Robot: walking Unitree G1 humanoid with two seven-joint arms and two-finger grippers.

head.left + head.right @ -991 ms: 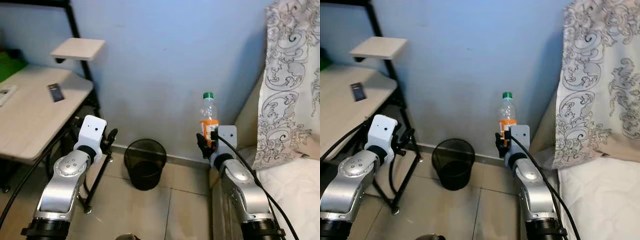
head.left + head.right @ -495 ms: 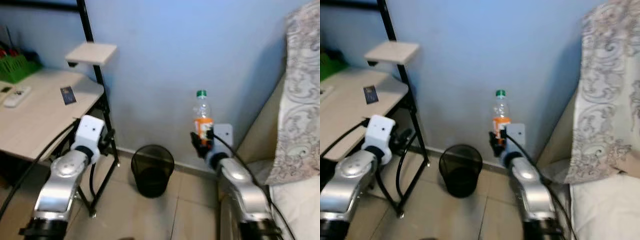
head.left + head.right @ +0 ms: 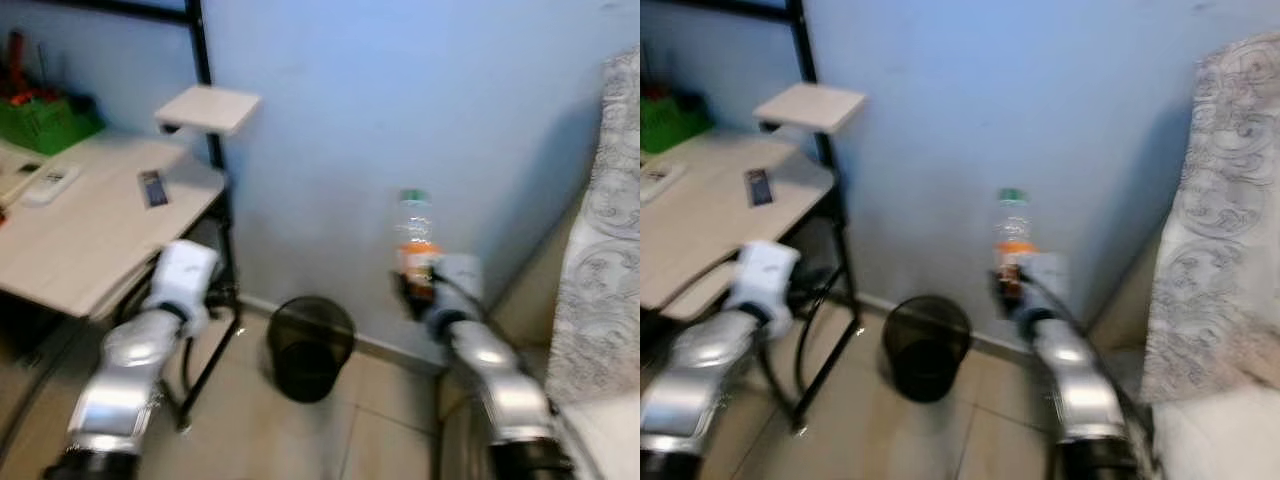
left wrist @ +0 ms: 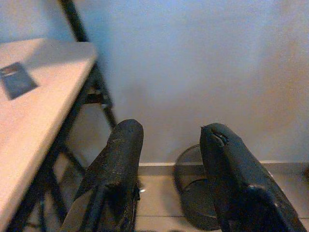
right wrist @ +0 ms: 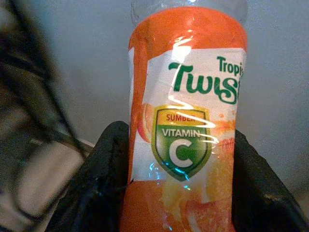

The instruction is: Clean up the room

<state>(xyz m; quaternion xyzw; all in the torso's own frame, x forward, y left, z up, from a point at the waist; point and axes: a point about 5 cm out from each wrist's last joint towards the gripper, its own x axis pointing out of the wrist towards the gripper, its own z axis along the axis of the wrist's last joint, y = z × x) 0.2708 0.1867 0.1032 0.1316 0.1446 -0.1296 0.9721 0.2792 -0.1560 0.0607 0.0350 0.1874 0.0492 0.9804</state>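
We see the plastic bottle (image 3: 414, 243) held upright in front of the blue wall (image 3: 400, 110), its green cap (image 3: 412, 197) at the top and its orange label facing the right wrist camera. Our right tool (image 5: 176, 183) is closed on the bottle, one black finger (image 5: 104, 174) pressed against each side of the label. The bottle stands above and to the right of the black mesh wastebasket (image 3: 309, 345), which sits on the tiled floor (image 3: 380, 430) against the wall's skirting. Open floor lies between the wastebasket and our two arms.

Our left tool (image 4: 169, 179) hangs in front of the wall with its fingers (image 4: 118, 164) apart and nothing between them; past them the wrist view shows the wastebasket's rim. To the left, the pale tabletop (image 3: 90, 235) reaches out on a black metal frame (image 3: 215, 150), its corner near our left arm. A small dark card (image 3: 152, 188) and a white remote (image 3: 48, 184) lie on it, with a green basket (image 3: 45, 115) at the back and a small shelf (image 3: 208, 107) fixed to the frame. On the right edge hangs a patterned curtain (image 3: 1230, 210). The head views are blurred.
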